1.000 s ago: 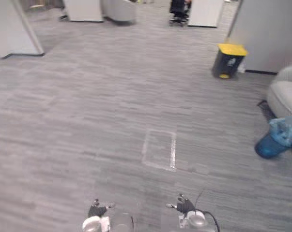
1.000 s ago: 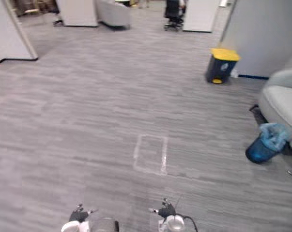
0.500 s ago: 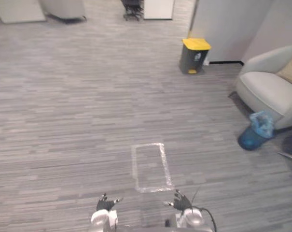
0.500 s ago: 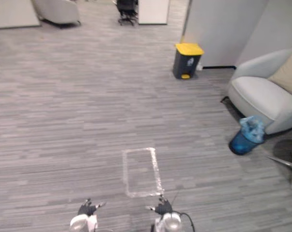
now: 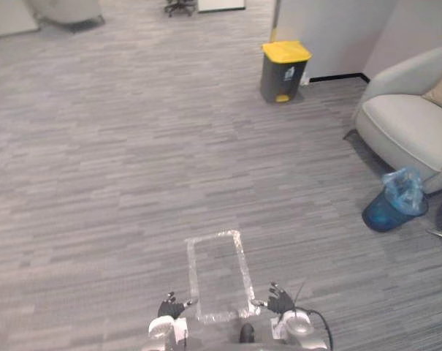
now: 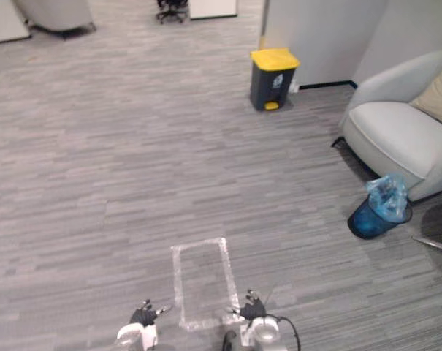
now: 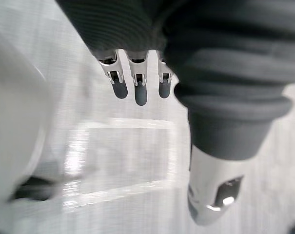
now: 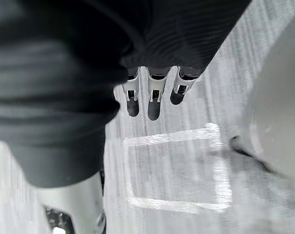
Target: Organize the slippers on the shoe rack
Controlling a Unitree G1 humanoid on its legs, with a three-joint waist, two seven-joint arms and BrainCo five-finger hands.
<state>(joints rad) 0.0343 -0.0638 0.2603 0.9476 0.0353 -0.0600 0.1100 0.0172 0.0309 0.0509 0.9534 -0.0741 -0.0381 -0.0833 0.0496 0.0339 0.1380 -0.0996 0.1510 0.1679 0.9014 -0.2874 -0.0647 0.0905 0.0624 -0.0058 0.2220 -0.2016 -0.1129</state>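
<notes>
My left hand (image 5: 168,308) and right hand (image 5: 280,300) hang low at the bottom of the eye views, over grey carpet. Both are empty with relaxed, straight fingers. In the left wrist view the left hand's fingers (image 7: 136,87) point down at a taped rectangle (image 7: 123,161) on the floor. The right hand's fingers (image 8: 153,100) in the right wrist view hang over the same taped rectangle (image 8: 174,170). That rectangle (image 5: 217,274) lies on the carpet just ahead of both hands.
A dark bin with a yellow lid (image 5: 283,69) stands by a grey partition wall (image 5: 330,33) ahead on the right. A light grey armchair (image 5: 410,124) sits at the right, a blue bag-lined bin (image 5: 394,203) before it. Office furniture (image 6: 52,12) stands far back.
The whole picture has swung: the camera turned right and moved on, so the yellow-lidded bin, armchair and blue bin shifted left and nearer. Both hands stay low and empty.
</notes>
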